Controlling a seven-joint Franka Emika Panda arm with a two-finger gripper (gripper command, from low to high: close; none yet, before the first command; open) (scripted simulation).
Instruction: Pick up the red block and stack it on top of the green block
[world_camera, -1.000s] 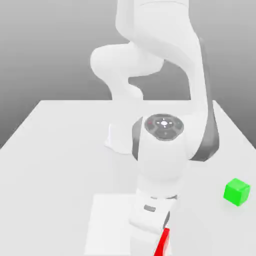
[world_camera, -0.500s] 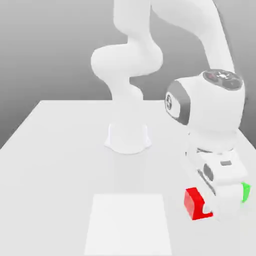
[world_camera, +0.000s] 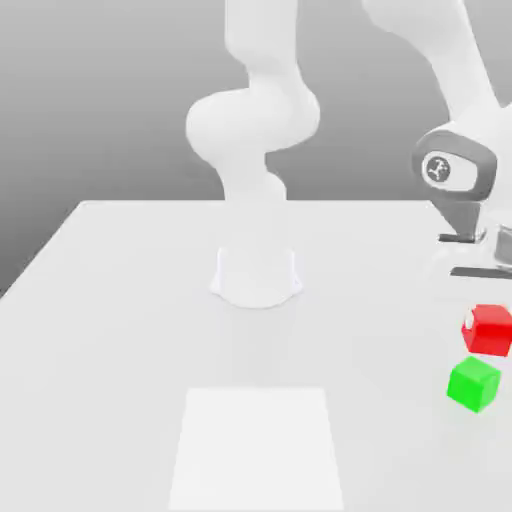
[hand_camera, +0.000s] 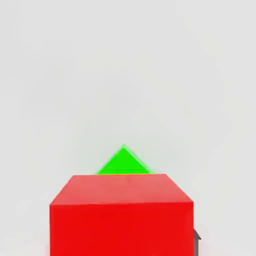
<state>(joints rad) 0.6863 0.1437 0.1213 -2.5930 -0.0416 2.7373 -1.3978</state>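
Note:
The red block (world_camera: 487, 332) hangs in the air near the exterior view's right edge, just above and slightly behind the green block (world_camera: 473, 383), which rests on the white table (world_camera: 120, 300). My gripper (world_camera: 495, 318) comes down from the white hand above and is shut on the red block. In the hand view the red block (hand_camera: 121, 215) looms large and close. A corner of the green block (hand_camera: 123, 162) peeks out past its far edge. A dark sliver of one finger (hand_camera: 196, 241) shows beside the red block.
The arm's round white base (world_camera: 256, 275) stands at the middle back of the table. A slightly brighter square patch (world_camera: 258, 445) lies on the table near its front edge. The green block sits close to the table's edge on the exterior view's right.
The arm has swung from the table's front middle to the exterior view's right, carrying the red block. The block now sits higher, over the green block instead of beside it.

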